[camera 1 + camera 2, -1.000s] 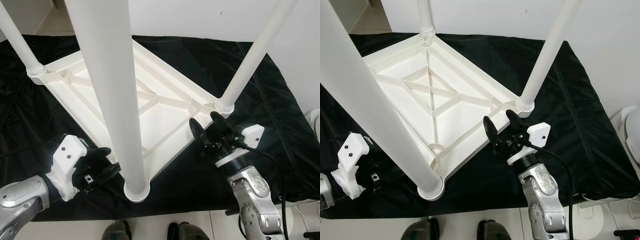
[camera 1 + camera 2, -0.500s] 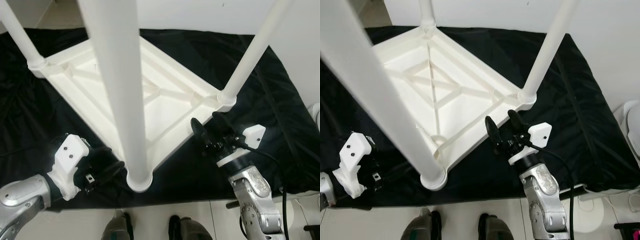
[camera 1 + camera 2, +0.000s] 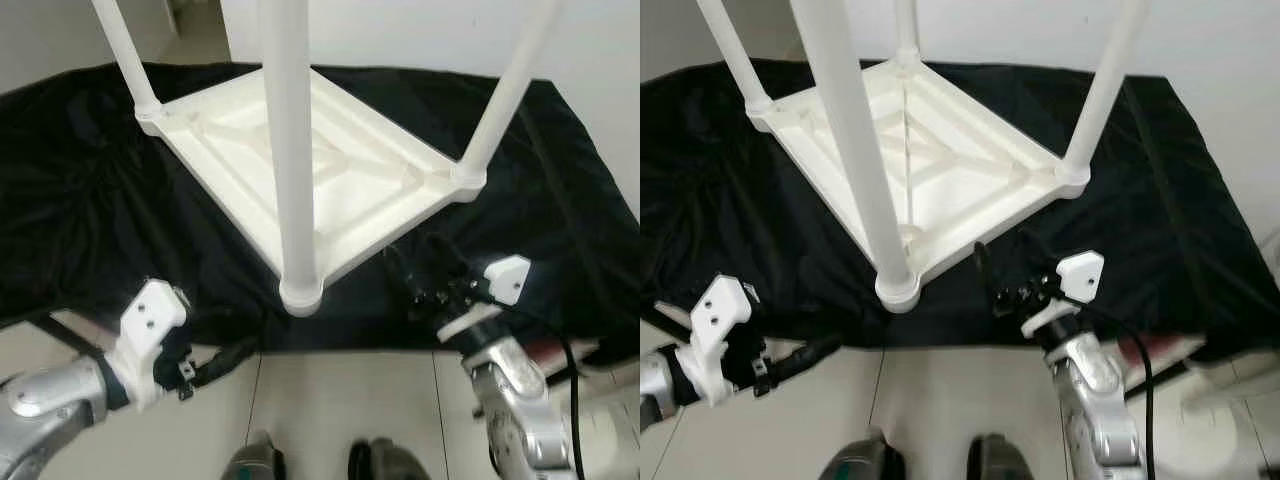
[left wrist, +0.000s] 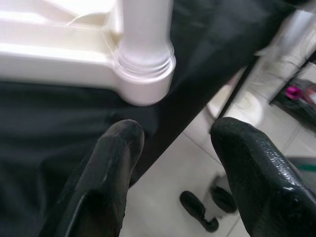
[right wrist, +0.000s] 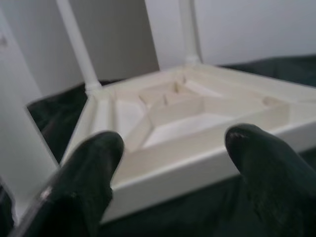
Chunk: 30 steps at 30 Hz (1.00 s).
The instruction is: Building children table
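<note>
A black cloth (image 3: pixel 90 200) covers the worktop against a white wall, with pale tiled floor (image 3: pixel 940 400) below its near edge. Compared with a second ago my view sits farther back, so more of the cloth and floor shows. The white children's table (image 3: pixel 330 180) lies upside down on the cloth, four legs pointing up. Its nearest leg (image 3: pixel 292 150) stands at the cloth's front edge. My left gripper (image 3: pixel 222 362), fingers spread and empty, now hangs over the floor, below that leg's base. My right gripper (image 3: pixel 1002 268), also released, points at the table's near rim, apart from it.
</note>
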{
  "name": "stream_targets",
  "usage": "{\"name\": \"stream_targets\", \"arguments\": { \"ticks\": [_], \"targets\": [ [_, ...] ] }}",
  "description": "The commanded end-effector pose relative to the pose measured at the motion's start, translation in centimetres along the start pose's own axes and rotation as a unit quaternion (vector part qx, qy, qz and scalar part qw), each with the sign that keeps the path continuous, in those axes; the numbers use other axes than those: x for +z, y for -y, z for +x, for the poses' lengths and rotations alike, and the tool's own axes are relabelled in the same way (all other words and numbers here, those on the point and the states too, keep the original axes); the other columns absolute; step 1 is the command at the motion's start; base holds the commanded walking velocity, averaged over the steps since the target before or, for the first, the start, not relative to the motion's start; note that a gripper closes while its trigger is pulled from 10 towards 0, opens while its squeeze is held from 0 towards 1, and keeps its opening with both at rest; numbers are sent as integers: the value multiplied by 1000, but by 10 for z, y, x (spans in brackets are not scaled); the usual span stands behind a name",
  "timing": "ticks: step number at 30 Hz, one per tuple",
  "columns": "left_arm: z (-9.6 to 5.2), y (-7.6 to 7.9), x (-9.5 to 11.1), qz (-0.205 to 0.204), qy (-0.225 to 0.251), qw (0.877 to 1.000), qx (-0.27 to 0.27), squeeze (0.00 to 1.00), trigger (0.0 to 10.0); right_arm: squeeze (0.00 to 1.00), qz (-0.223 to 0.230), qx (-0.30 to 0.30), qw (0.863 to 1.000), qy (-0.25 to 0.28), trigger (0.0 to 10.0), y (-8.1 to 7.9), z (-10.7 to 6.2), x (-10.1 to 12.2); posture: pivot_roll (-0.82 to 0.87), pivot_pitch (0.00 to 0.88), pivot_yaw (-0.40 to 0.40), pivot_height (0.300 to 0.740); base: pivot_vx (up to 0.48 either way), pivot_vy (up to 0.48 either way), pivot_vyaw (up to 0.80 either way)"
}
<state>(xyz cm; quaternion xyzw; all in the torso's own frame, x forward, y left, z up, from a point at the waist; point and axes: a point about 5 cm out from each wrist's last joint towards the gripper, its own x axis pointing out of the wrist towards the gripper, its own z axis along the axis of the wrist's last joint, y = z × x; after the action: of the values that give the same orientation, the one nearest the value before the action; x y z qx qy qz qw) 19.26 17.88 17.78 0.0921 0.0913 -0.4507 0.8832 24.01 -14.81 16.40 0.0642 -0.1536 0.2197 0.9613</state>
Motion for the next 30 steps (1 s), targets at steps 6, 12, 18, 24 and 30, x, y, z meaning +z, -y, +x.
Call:
{"name": "stream_targets", "arguments": {
  "ticks": [6, 12, 18, 24, 30],
  "targets": [
    [2, 1, -1, 10, 1, 1000, 1, 0, 10000, 0, -6, 2, 1000, -5, 10000, 1, -2, -2, 53, 142, 20, 740, 0, 0, 0],
    [11, 13, 6, 19, 29, 999, -36, 0, 10000, 0, -28, -34, 999, -8, 10000, 12, -4, -4, 47, 154, 14, 740, 0, 0, 0],
    [30, 23, 13, 10, 58, 995, -81, 0, 10000, 0, -57, -77, 995, -12, 10000, 26, -4, -6, 30, 160, 14, 740, 0, 0, 0],
    [58, 25, 34, -10, 128, 987, -96, 0, 10000, 0, -69, -91, 993, -6, 10000, 30, -1, -5, 5, 161, 25, 740, 0, 0, 0],
    [75, 26, 48, -9, 165, 981, -103, 0, 10000, 0, -72, -102, 992, 0, 10000, 31, 0, -6, -7, 161, 32, 740, 0, 0, 0]
  ]
}}
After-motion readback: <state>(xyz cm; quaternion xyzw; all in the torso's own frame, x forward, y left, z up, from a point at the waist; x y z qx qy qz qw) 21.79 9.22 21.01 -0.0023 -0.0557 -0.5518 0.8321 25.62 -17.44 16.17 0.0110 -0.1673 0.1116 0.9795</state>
